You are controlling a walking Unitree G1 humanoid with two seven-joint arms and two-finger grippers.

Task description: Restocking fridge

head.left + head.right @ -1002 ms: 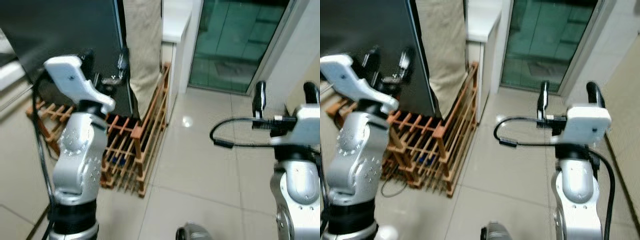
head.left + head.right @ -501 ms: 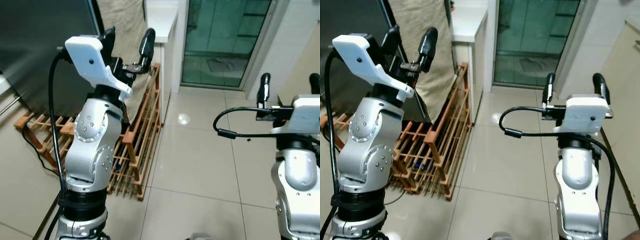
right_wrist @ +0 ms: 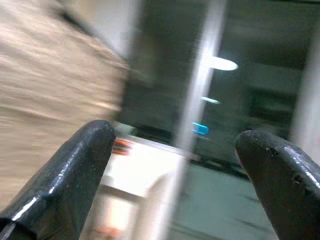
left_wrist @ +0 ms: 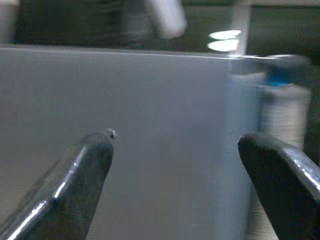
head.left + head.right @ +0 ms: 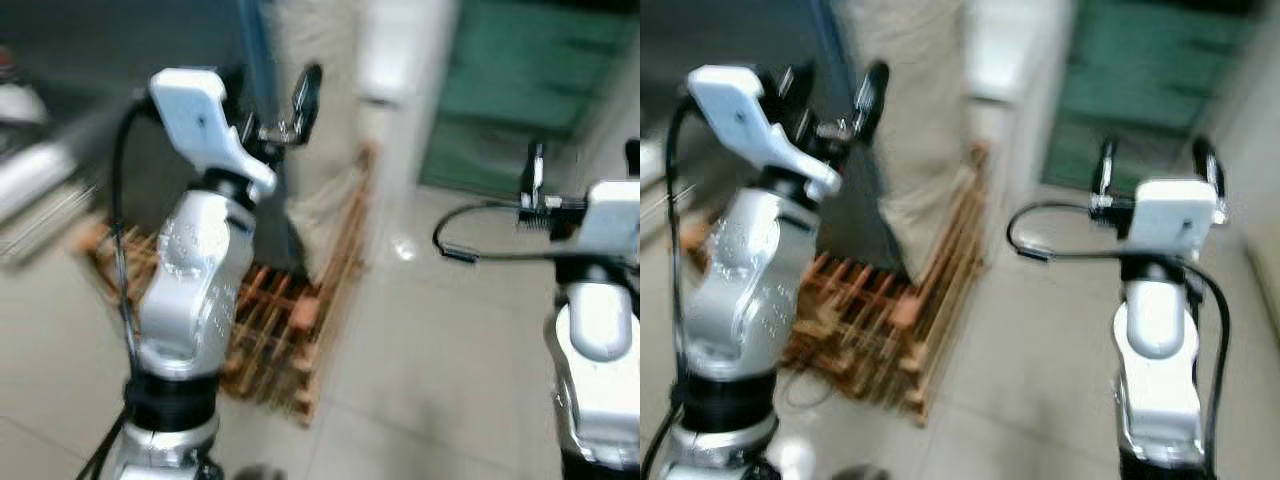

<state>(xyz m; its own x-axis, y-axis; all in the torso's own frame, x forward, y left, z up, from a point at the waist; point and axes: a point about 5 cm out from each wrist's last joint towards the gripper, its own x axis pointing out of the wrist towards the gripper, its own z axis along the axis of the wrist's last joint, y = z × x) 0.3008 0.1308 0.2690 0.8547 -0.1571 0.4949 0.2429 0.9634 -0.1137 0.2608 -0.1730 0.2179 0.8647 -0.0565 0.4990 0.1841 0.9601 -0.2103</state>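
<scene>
On the robot's left, raised but well below the head, the left claw (image 5: 278, 95) points at the tall dark grey fridge (image 5: 120, 60) that stands at the upper left of the blurred head views. Its two long black fingers (image 4: 75, 180) are spread wide apart and hold nothing. Seen from the left wrist, a flat grey panel of the fridge (image 4: 125, 140) fills the space between the fingertips, with a blurred beige cloth just past the panel's edge. Whether the fridge door is open or closed cannot be told through the blur.

Below the left claw, a low wooden slatted rack (image 5: 290, 320) in an orange-brown tone sits on the pale tiled floor (image 5: 420, 380), beside the base of the fridge. Behind the rack hangs a beige cloth (image 5: 315, 150), and next to that stands a white cabinet (image 5: 405, 60). Further right is a green-tinted glass door (image 5: 520, 90).

On the robot's right, the right claw (image 5: 1150, 165) is lifted upright in front of the glass door, well apart from the fridge. Its black fingers (image 3: 70, 165) are also spread wide and empty. A black cable (image 5: 470, 235) loops from the right wrist. Both silver arms stand bent at the elbow, with the floor between them.
</scene>
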